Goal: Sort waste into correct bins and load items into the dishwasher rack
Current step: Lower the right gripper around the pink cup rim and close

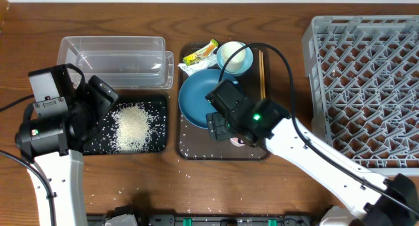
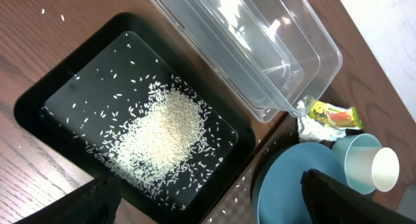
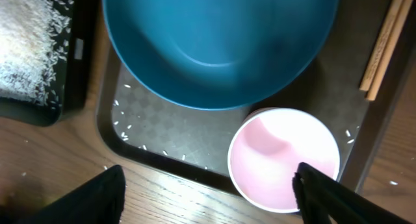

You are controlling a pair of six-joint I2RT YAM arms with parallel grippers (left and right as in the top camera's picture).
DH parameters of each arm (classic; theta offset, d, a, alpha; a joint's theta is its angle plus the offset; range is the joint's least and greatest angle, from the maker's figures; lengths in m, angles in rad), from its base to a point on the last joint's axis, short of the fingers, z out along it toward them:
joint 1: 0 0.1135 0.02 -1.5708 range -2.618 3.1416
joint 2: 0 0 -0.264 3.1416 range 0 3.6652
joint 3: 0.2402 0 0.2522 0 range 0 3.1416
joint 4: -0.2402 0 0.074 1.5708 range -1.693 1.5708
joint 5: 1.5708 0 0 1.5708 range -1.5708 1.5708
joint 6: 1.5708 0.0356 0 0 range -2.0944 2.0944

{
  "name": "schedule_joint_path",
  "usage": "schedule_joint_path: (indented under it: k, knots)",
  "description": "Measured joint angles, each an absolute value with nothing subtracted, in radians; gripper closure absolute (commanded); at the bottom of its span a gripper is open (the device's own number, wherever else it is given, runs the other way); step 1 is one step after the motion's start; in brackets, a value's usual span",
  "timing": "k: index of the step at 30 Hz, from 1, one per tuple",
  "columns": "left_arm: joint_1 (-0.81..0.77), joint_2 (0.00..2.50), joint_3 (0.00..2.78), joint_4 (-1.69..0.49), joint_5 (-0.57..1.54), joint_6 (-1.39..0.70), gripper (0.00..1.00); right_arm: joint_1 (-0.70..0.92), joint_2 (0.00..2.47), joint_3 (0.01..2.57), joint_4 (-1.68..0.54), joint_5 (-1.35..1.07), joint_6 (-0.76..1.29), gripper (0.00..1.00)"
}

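White rice (image 1: 133, 126) lies heaped in the black tray (image 1: 154, 103), also seen in the left wrist view (image 2: 39, 110). The clear tub (image 1: 111, 59) stands behind it. My left gripper (image 2: 214, 208) hangs open over the tray's left end, holding nothing. On the brown serving tray (image 1: 258, 150) sit the dark blue dish (image 1: 200, 98), light blue bowl (image 1: 234, 57), snack wrapper (image 1: 201, 52), paper scrap (image 1: 190, 69) and chopsticks (image 1: 262, 75). My right gripper (image 3: 208, 198) is open above the tray's near edge. The pinkish cup (image 3: 284, 158) stands by its right finger (image 3: 331, 195).
The grey dishwasher rack (image 1: 366, 88) fills the right side of the table. Stray rice grains (image 3: 123, 126) lie scattered on the serving tray and on the wood near its front edge. The right arm reaches in from the bottom right, over the table in front of the rack.
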State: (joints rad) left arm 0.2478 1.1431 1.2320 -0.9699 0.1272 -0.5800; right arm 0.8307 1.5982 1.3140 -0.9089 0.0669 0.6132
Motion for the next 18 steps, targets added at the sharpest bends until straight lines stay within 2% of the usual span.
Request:
schedule_joint_path:
  k: [5, 9, 18]
  knots:
    - [0.248, 1.143, 1.232, -0.97, 0.127, -0.58, 0.09, 0.831, 1.662, 1.314, -0.91, 0.067, 0.621, 0.3]
    - [0.248, 1.143, 1.232, -0.971, 0.127, -0.58, 0.09, 0.831, 1.708, 1.314, -0.911, 0.068, 0.623, 0.42]
    - [0.248, 1.143, 1.232, -0.971, 0.127, -0.58, 0.09, 0.835, 1.786, 1.314, -0.911, 0.068, 0.641, 0.53]
